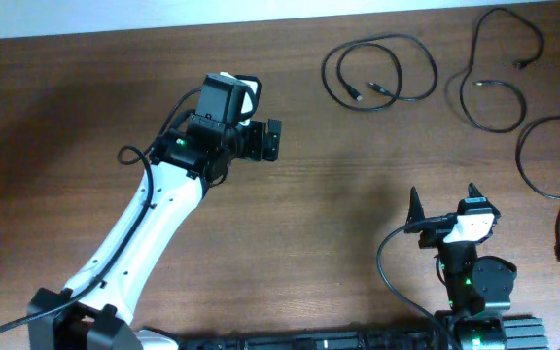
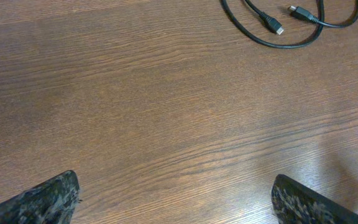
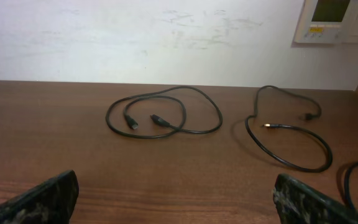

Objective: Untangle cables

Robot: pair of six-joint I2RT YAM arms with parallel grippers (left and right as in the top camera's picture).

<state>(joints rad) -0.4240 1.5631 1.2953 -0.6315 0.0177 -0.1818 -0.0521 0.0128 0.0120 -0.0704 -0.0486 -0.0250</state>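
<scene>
My left pincer (image 2: 176, 190) and right pincer (image 1: 444, 199) both stand wide open over the desk (image 1: 66, 117), well apart from the three cables (image 1: 382, 87).

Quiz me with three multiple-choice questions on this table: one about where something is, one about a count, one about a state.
1. Seen from overhead, where do the cables lie?
A. Between the two grippers
B. On the far right part of the table
C. Under the left arm

2. How many cables are there?
A. One
B. Five
C. Three

3. The left gripper is:
A. open and empty
B. shut on a cable
C. shut and empty

Answers:
1 B, all lie in the overhead picture's upper right.
2 C, three separate black cords show.
3 A, its fingers stand wide apart over bare table.
</scene>
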